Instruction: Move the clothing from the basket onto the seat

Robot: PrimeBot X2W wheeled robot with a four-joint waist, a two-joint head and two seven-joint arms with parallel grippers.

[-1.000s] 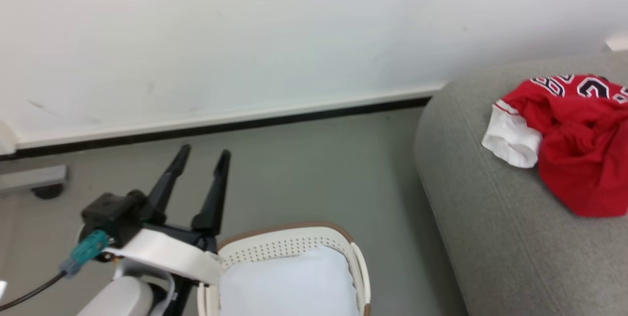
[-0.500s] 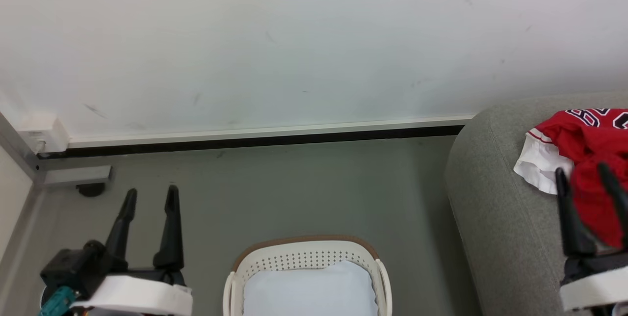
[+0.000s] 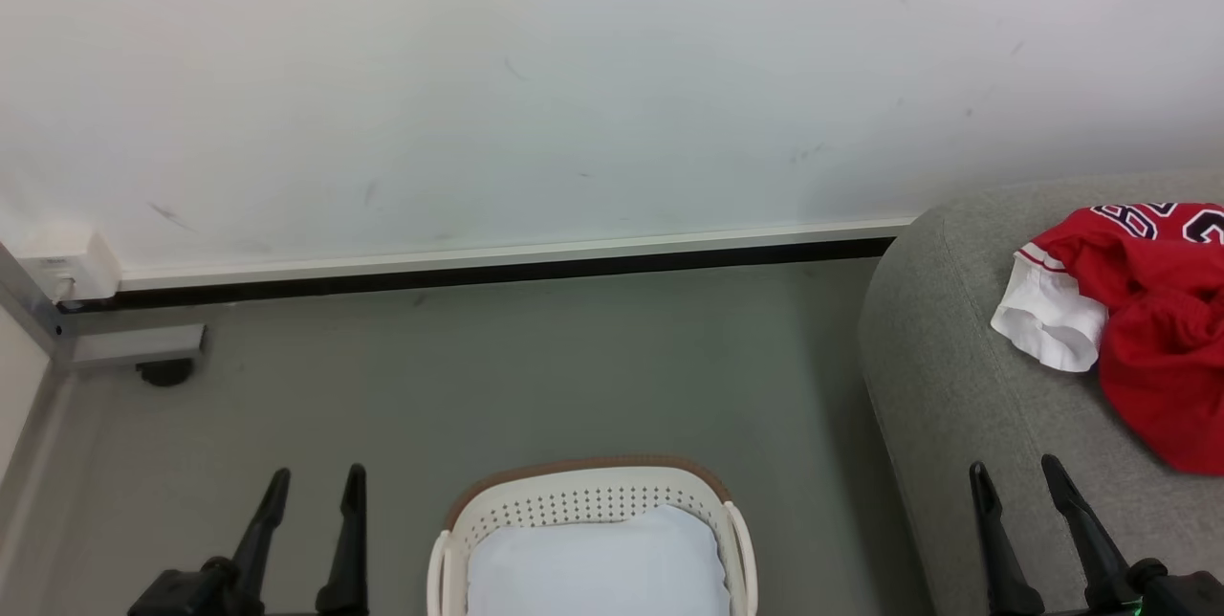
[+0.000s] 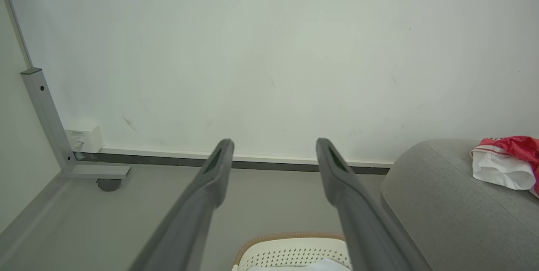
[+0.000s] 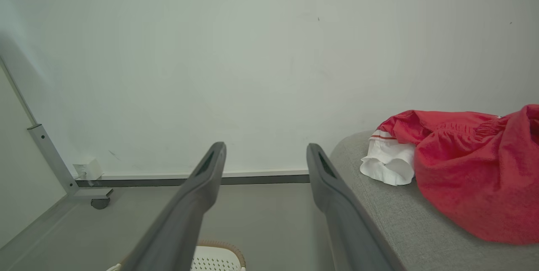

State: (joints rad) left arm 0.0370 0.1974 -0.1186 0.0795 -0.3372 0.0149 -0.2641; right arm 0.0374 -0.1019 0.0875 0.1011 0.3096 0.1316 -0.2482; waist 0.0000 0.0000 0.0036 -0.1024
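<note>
The red clothing (image 3: 1147,339) with white trim lies crumpled on the grey seat (image 3: 956,386) at the right; the same clothing (image 5: 467,174) lies on the seat (image 5: 400,224) in the right wrist view. The white basket (image 3: 593,501) with a brown rim stands on the floor at bottom centre, with just its pale liner showing inside. My left gripper (image 3: 316,477) stands open to the left of the basket with nothing between its fingers. My right gripper (image 3: 1014,468) stands open over the seat's near edge, short of the clothing, holding nothing.
A white wall with a dark baseboard (image 3: 478,272) runs behind. A grey metal frame foot on a caster (image 3: 163,369) and a small white box (image 3: 67,262) sit at the far left. Grey floor (image 3: 574,367) lies between basket and wall.
Both grippers have drawn back to the bottom of the head view, staying open; the right one has left the clothing. The camera has swung since a second ago.
</note>
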